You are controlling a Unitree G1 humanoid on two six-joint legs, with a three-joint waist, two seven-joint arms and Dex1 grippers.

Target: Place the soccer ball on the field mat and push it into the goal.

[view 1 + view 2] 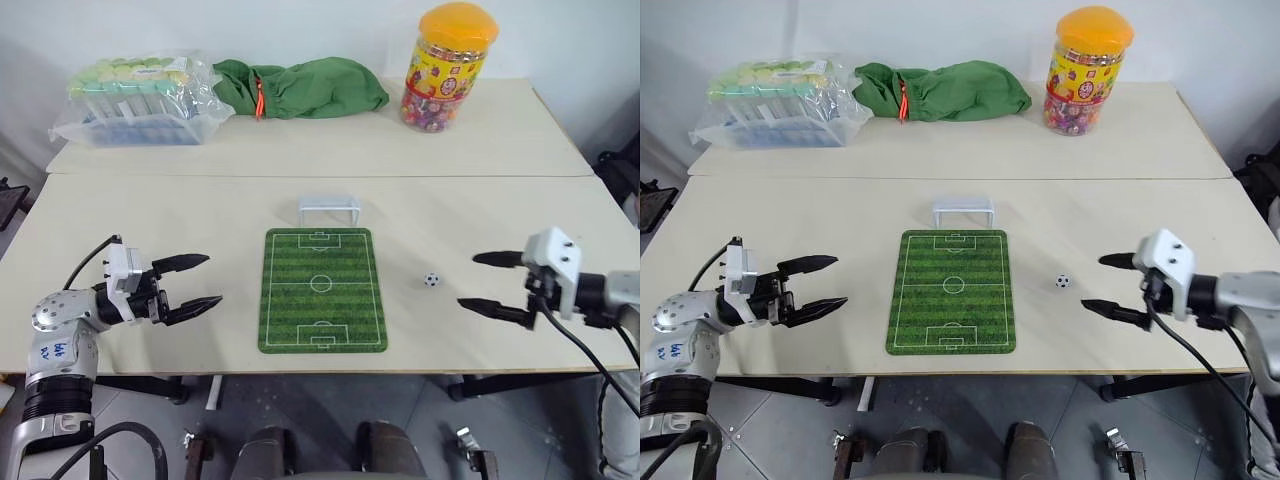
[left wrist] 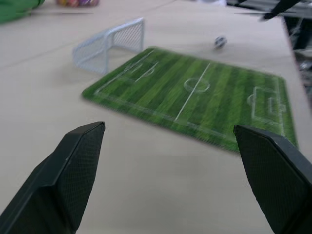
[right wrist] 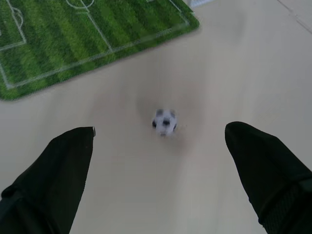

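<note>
The ball (image 1: pixel 431 280) lay on the bare tabletop (image 1: pixel 150 230), just off the mat's (image 1: pixel 322 290) right edge, not yet on the pitch. The mat sat flat near the tabletop's front edge, its far end facing the goal (image 1: pixel 329 210), which stood right at its edge. The right tool (image 1: pixel 483 282) hovered beside the ball with its fingers spread wide and nothing between them; in the right wrist view the ball sat on open surface ahead of the gap. The left tool (image 1: pixel 197 281) hung over the front left of the tabletop, fingers likewise apart and empty, well clear of the mat. Wide bare room lay on both sides of the mat. Along the back stood a bagged pack of tubes (image 1: pixel 135 100), a green bag (image 1: pixel 300 88) and an orange-lidded jar (image 1: pixel 447 68); its bright label carried print too small to read.
</note>
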